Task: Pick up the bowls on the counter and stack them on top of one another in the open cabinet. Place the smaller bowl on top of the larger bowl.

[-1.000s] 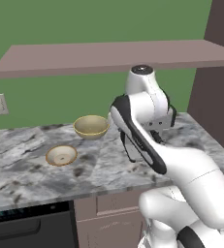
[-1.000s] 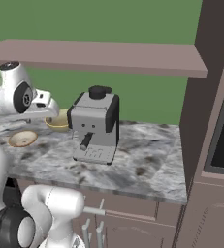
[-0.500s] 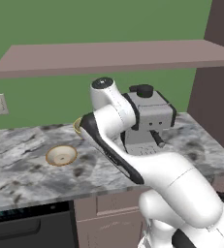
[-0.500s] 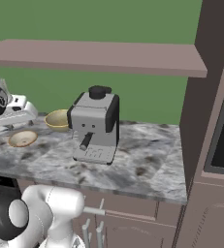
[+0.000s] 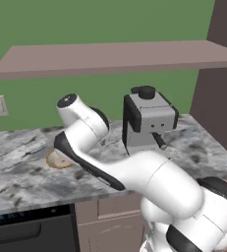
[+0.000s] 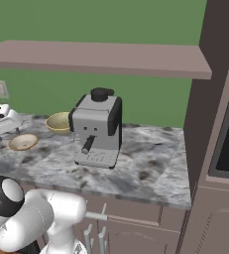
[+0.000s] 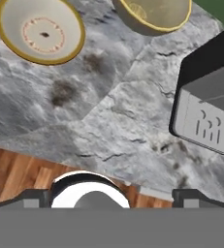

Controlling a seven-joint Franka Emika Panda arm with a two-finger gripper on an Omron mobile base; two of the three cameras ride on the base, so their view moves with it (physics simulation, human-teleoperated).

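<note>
The arm has swung further left since a moment ago, its tool (image 6: 4, 120) now above the tabletop (image 6: 145, 163) left of the coffee machine (image 6: 97, 129); I cannot tell whether it is open. The smaller bowl (image 6: 23, 142), shallow, cream, orange-rimmed, sits furthest left. The larger bowl (image 6: 59, 123), deep yellow-tan, sits just beside the machine.

The counter (image 6: 150, 163) is grey and white marbled stone with dark veins and specks. The smaller bowl (image 7: 40, 30) is cream inside, with an orange ring around a dark dot, and has a yellow-gold rim. The larger bowl (image 6: 59, 122) is yellow-tan. The shelf (image 5: 115, 56) is mauve-brown, the wall (image 6: 96, 22) green. The coffee machine (image 6: 96, 128) is grey with black sides.
</note>
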